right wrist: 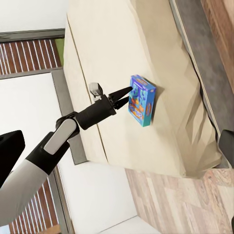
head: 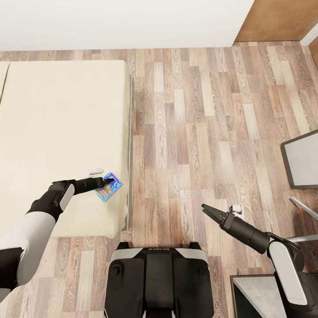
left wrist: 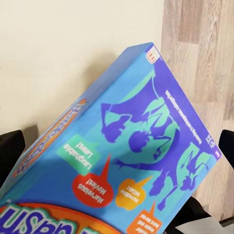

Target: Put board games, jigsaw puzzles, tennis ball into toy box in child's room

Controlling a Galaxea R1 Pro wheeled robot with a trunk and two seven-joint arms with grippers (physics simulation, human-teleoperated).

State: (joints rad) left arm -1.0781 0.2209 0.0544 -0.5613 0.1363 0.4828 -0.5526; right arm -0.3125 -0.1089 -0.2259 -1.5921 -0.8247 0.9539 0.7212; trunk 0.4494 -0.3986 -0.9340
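Note:
A small blue board game (head: 110, 189) lies flat near the foot corner of the beige bed (head: 57, 115), close to the mattress edge. My left gripper (head: 107, 180) is open right at the box's near edge, low over the mattress. In the left wrist view the blue box (left wrist: 126, 146) is tilted between the two dark fingers (left wrist: 9, 151). From the right wrist view, the left gripper (right wrist: 126, 95) points at the box (right wrist: 143, 100), fingertips at its side. My right gripper (head: 206, 209) hangs open over the wood floor, holding nothing.
A dark-framed pale desk top (head: 302, 159) stands at the right edge, and a grey surface (head: 256, 296) lies at the bottom right. Wood-plank floor (head: 190, 132) separates bed and desk. My base (head: 159, 282) stands at the bed's foot corner. A white wall runs along the back.

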